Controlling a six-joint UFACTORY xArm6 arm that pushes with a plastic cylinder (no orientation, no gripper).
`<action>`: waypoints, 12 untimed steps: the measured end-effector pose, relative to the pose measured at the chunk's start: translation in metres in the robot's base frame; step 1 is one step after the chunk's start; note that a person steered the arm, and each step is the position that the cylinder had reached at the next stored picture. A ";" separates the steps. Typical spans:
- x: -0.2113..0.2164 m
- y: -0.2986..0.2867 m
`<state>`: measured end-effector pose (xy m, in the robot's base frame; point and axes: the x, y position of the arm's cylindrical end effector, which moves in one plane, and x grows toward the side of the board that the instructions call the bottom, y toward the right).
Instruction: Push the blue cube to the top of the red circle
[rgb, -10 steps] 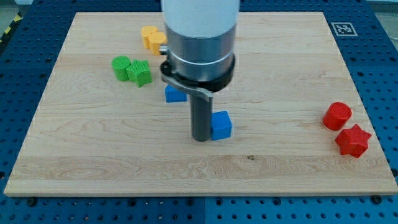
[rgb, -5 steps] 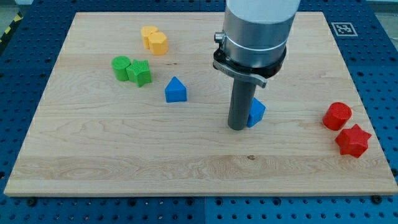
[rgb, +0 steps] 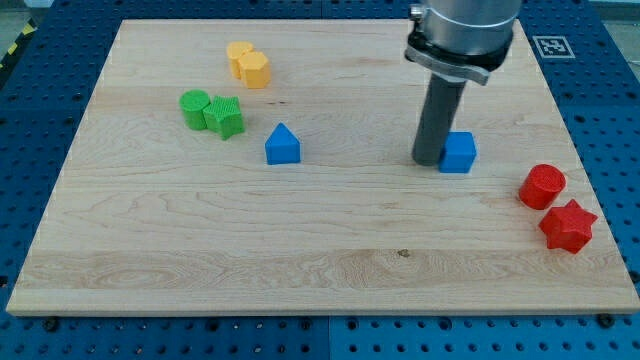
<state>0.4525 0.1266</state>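
The blue cube (rgb: 459, 152) sits right of the board's middle. My tip (rgb: 429, 161) touches the cube's left side. The red circle (rgb: 542, 186) lies near the view's right edge, below and to the right of the cube, with a gap between them. The rod rises from the tip to the arm's grey body at the view's top.
A red star (rgb: 567, 225) touches the red circle's lower right. A blue block with a pointed top (rgb: 283, 145) is left of centre. Two green blocks (rgb: 211, 111) and two yellow blocks (rgb: 248, 63) sit at the upper left. The wooden board (rgb: 320, 260) ends near the red blocks.
My tip has pushed the blue cube to the right and upward, from the board's middle toward the red circle. The other blocks have not moved.
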 end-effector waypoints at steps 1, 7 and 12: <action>-0.001 0.025; -0.012 0.071; 0.062 -0.045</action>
